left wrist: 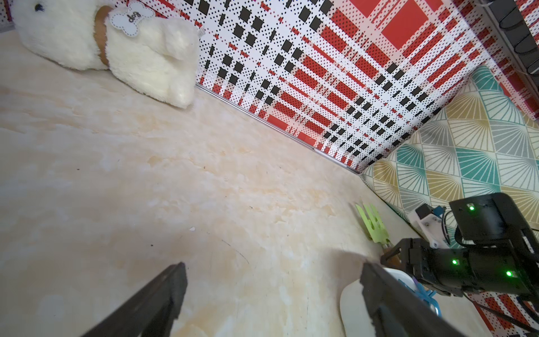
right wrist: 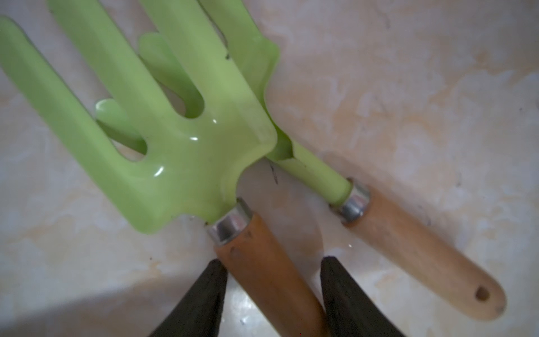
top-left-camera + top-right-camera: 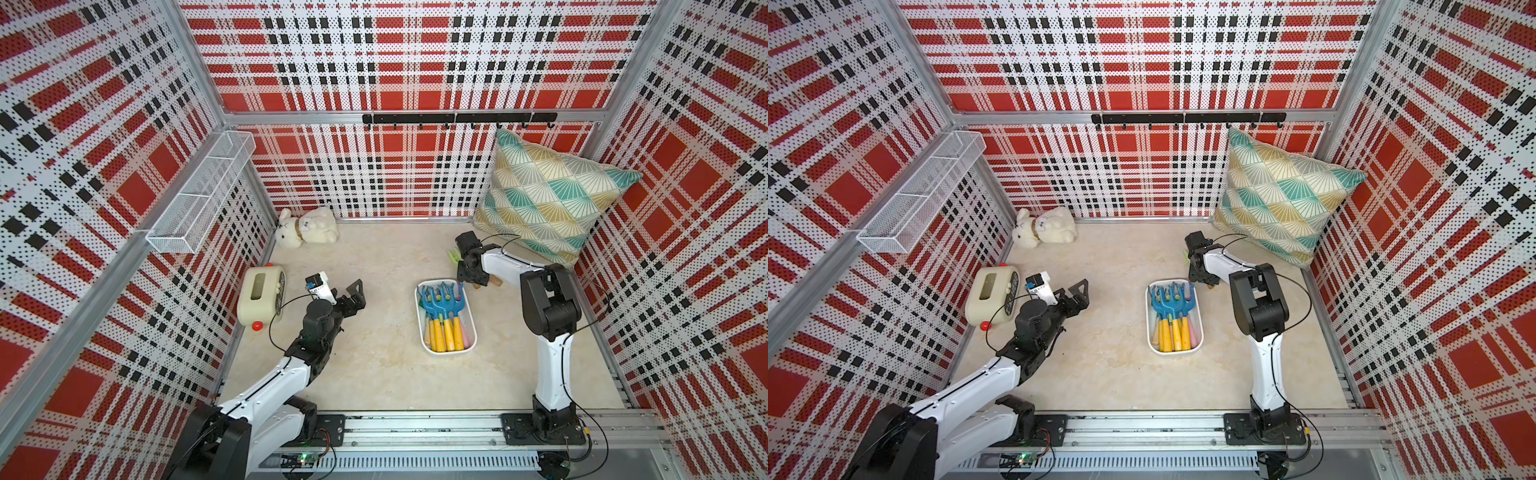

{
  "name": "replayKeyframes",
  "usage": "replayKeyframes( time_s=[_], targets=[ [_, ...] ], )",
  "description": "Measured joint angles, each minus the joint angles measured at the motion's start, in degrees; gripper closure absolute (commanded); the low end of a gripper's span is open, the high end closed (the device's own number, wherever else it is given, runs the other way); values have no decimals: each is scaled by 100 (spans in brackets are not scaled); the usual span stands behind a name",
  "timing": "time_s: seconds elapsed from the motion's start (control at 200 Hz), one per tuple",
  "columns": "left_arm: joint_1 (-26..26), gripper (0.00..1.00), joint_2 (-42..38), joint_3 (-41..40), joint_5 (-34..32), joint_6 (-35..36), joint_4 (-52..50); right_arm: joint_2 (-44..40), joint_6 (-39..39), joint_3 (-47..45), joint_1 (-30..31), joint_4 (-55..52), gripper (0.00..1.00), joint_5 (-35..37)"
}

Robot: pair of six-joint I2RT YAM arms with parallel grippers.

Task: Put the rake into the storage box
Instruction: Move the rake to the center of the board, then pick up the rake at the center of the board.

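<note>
Grasp: right gripper (image 2: 274, 264), jaws half-spread astride brown wooden handle (image 2: 250, 245) of light-green plastic rake (image 2: 186, 146), one side gapped | rake lying on table (image 3: 374, 374) just beyond white plastic storage box (image 3: 449, 352), axis oblique to box's | left gripper (image 1: 272, 265): spread, empty, farther.

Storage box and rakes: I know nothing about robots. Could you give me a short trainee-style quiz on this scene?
1. True or false: the storage box is empty.
2. The rake at the right gripper has a head coloured: A blue, B green, C red.
3. Fill in: the left gripper's jaws stand wide ____.
Key: 1 false; 2 B; 3 open.
</note>
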Motion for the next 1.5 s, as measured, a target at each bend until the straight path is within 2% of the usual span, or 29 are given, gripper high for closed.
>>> replayKeyframes(
  time_s=[0.366,0.516,0.706,0.927,1.022,1.243,1.503],
  targets=[
    [-2,1,275,2,59,15,9,-905,-927,-352,-83,304,39,-540],
    [-59,0,756,103,205,26,-2,-835,-1193,-483,-118,282,40,-734],
    [-221,0,1069,251,302,61,9,-289,-1436,-238,-149,232,45,-704],
    [-269,0,1156,319,310,105,9,-15,-1541,-129,-170,297,58,-879],
    [-275,0,1169,323,313,120,7,-15,-1578,-142,-173,354,74,-1040],
    [-315,0,1108,323,238,160,2,-420,-1543,-592,-175,549,100,-1399],
    [-378,0,691,321,160,157,2,-1768,-1237,-984,-175,732,100,-2024]
  ],
)
